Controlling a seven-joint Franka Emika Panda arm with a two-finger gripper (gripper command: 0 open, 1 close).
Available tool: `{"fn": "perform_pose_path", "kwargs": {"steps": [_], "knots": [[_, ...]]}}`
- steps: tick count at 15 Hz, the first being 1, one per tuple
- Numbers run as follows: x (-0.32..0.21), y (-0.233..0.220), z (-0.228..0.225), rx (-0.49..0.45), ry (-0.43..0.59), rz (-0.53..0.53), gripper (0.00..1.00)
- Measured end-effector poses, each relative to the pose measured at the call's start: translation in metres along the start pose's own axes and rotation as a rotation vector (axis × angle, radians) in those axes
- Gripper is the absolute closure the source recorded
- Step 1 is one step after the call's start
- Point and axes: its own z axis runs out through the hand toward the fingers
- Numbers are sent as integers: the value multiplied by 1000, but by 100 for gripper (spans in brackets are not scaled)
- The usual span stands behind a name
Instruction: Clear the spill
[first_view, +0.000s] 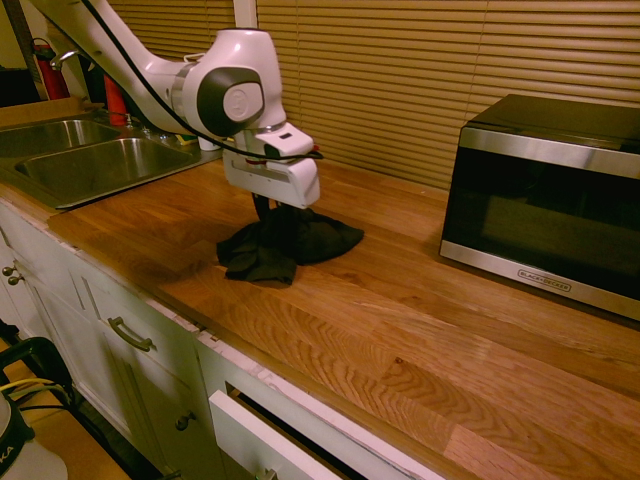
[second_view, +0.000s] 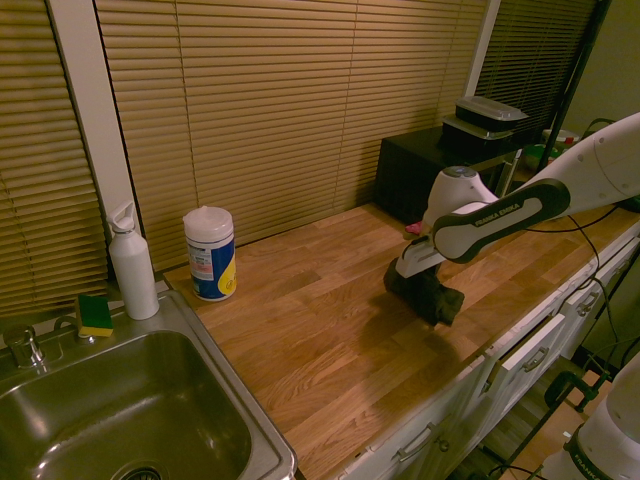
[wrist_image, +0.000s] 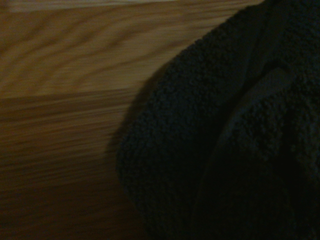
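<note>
On the wooden countertop (first_view: 420, 340), the gripper (first_view: 274, 212) pointed straight down with its fingers clamped on a bunched black cloth (first_view: 290, 247), whose loose folds touched the wood and spread toward the microwave (first_view: 548, 195). The spill showed in no view (so neither its place nor the way its row ran could be told), the cloth filling most of the wrist view. Farther out stood a wipes canister (second_view: 210, 253) with unreadable print, a white bottle (second_view: 132, 262) and a sponge (second_view: 95, 315) by the sink (second_view: 120, 420), and the microwave's small logo read BLACK+DECKER.
</note>
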Motion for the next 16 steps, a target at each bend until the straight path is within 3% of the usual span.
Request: {"fn": "perform_pose_path", "kwargs": {"steps": [5,16], "knots": [[-80,-60,-10,-4,5,-56,100],[-175,-161,-21,-19,10,-136,100]]}}
